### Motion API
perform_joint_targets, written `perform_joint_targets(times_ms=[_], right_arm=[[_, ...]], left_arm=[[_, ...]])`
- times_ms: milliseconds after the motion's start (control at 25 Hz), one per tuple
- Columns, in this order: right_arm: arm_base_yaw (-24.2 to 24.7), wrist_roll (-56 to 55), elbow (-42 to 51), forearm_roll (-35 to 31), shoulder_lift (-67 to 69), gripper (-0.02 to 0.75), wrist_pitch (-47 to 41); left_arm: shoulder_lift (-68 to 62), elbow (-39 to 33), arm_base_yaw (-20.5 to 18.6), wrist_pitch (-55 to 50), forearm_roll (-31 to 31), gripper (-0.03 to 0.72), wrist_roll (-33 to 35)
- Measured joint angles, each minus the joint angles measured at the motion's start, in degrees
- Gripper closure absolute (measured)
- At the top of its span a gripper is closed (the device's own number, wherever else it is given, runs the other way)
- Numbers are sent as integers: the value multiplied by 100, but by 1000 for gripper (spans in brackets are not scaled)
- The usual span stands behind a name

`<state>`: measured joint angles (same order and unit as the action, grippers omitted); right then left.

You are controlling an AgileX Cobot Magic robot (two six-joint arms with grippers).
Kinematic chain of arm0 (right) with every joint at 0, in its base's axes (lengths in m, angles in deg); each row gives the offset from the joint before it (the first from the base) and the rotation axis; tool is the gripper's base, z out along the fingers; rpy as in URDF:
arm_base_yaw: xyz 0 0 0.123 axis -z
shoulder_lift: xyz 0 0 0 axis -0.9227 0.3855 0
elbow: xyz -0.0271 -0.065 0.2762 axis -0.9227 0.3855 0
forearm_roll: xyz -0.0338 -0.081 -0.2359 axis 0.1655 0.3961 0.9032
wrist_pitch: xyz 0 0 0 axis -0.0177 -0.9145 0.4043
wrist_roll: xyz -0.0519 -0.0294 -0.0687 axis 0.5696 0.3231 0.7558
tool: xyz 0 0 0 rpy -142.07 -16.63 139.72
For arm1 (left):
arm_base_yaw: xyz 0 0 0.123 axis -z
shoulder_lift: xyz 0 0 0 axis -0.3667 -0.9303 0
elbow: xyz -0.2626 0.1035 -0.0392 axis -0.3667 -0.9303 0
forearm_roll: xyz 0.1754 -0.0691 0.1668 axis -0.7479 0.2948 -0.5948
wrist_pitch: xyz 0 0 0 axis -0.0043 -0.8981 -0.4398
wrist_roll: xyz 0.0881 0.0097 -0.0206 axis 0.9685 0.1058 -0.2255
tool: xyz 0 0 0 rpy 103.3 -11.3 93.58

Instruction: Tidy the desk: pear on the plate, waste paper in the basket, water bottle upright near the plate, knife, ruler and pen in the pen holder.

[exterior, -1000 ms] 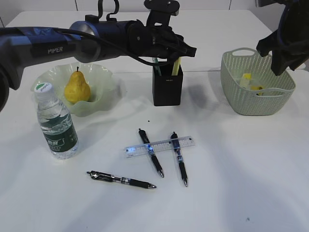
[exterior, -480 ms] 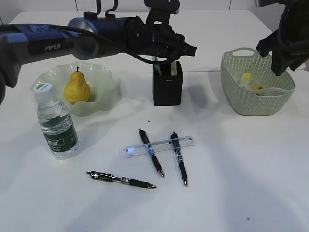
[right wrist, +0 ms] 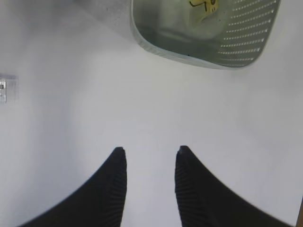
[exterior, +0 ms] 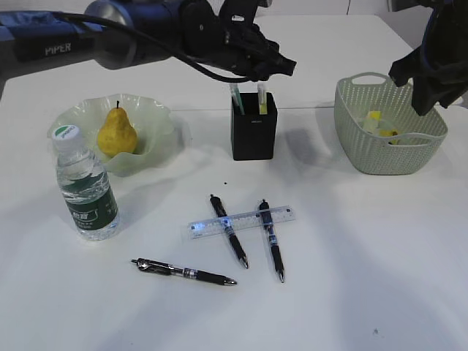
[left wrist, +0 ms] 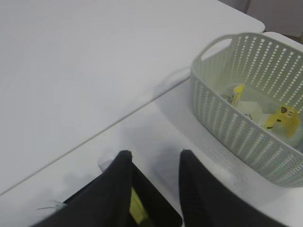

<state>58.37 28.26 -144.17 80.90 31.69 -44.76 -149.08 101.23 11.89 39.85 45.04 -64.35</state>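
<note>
My left gripper (exterior: 281,68) (left wrist: 155,153) hangs open and empty just above the black pen holder (exterior: 254,135) (left wrist: 158,215). A yellow-green item (exterior: 262,99) (left wrist: 137,210) and a teal one (exterior: 236,99) stand in the holder; I cannot tell which is the knife. The clear ruler (exterior: 241,221) lies across two black pens (exterior: 229,230) (exterior: 270,240), with a third pen (exterior: 184,273) nearer the front. The pear (exterior: 117,133) sits on the ruffled plate (exterior: 157,117), and the water bottle (exterior: 84,190) stands upright beside it. Yellow waste paper (exterior: 376,121) (left wrist: 281,118) lies in the basket (exterior: 387,157) (left wrist: 227,127) (right wrist: 246,42). My right gripper (exterior: 423,102) (right wrist: 151,150) is open and empty above the bare table in front of the basket.
A seam between two tabletops (left wrist: 85,142) runs behind the pen holder. The basket's near wall stands close to the right of my left gripper. The ruler's end (right wrist: 4,87) shows at the left edge of the right wrist view.
My left gripper opened a little wider and rose away from the pen holder, leaving the yellow-green item standing inside. The right arm has not moved.
</note>
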Motion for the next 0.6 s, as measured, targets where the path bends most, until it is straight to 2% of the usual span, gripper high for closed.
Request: perform_joint_targets(times_ms=[320,600], right_arm=[[0,-35,0,0,0,477,-3],[0,-43,0,0,0,477,-25]], left_arm=[[395,-27,0,-683,-133,450,0],[1110,-759,-84,-737,-173,450,0]])
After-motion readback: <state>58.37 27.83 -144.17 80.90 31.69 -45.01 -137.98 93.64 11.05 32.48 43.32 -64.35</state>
